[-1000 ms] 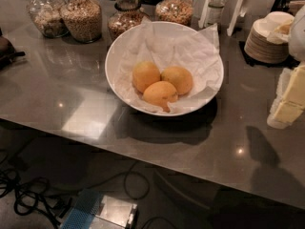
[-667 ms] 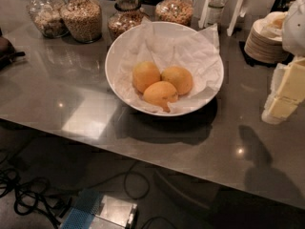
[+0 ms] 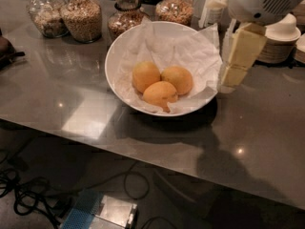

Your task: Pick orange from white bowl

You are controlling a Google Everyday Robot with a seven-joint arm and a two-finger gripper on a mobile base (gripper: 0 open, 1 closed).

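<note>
The white bowl (image 3: 119, 42), wide and lined with crumpled white paper, stands in the middle of the grey table. Three yellow-orange fruits lie in it. The round orange (image 3: 145, 76) is on the left, a second round fruit (image 3: 178, 79) is on the right, and a more oval fruit with a pointed tip (image 3: 160, 94) is in front. My gripper (image 3: 229, 80) hangs from its white wrist just outside the bowl's right rim, well above the table, and holds nothing.
Several glass jars of grains (image 3: 82, 17) stand in a row behind the bowl. A stack of tan plates (image 3: 281, 42) is at the back right. A dark object (image 3: 7, 49) sits at the left edge. Cables and a box (image 3: 102, 211) lie on the floor below the table's front edge.
My gripper has moved left and farther back, from the right edge of the view to the bowl's right rim. The bowl and the fruits have not moved.
</note>
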